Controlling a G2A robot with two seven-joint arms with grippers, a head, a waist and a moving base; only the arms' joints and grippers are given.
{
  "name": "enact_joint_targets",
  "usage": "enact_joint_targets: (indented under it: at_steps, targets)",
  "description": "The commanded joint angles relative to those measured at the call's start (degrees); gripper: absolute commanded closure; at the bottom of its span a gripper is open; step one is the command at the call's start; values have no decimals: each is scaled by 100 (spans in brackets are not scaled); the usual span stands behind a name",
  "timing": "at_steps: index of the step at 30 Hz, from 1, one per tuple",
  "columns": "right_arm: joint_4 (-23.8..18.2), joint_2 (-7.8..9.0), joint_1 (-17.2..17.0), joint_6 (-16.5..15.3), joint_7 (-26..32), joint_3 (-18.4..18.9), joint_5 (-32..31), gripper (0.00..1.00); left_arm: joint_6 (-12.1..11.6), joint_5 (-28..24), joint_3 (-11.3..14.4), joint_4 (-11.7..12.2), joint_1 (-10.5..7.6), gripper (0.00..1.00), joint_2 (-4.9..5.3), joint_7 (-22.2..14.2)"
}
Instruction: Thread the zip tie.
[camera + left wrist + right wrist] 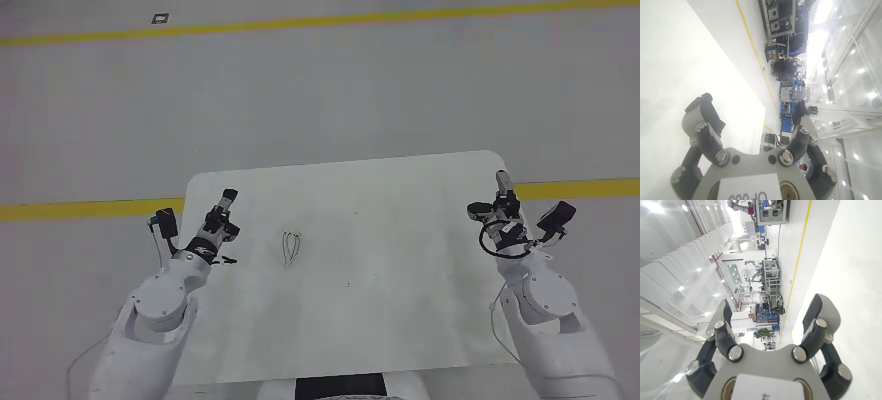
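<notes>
**A:** Since the zip tie [291, 247] lies loose on the table [400, 320] with neither claw touching it, we judge that we are at the very start. The pick-up comes first.

**B:** Agreed. We see it as a few thin dark strips lying side by side. Which end carries the head we cannot tell.

**A:** Our left gripper [226, 205] hangs near the zip tie, on its left. Its fingers are spread wide and hold nothing.

**B:** Our right gripper [503, 195] is well apart from the zip tie, on its right, out by the table's rim. It too is splayed and empty.

**A:** Then we would let the left arm, the closer one, go in. The strips are thin and flat, so we should come down low and nip one near an end. That leaves most of its length free for the other claw.

**B:** We must also part one strip from its neighbours. If we close on the whole bunch, the threading could well fail. Once one strip is lifted, the right arm has a long way to come in, and we will need the tip squarely in line with the head's slot.

**A:** The surface will help us. It is white and smooth, and the dark strips stand out clearly on it.

**B:** Beyond the zip tie, a yellow floor line [80, 211] passes behind the table on pale flooring. The hall farther off holds racks of machinery [783, 19].
</notes>
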Motion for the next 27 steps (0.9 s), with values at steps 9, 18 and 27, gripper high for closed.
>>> enact_joint_targets:
  at_steps: [9, 18, 27]
  targets:
    - [0, 0, 0, 0, 0, 0, 0, 0, 750, 1305, 646, -344, -714, 0, 92, -1491]
    - [0, 0, 0, 0, 0, 0, 0, 0, 750, 1822, 756, -129, -842, 0, 97, -1798]
    - [0, 0, 0, 0, 0, 0, 0, 0, 750, 2496, 721, -196, -1342, 0, 210, -3504]
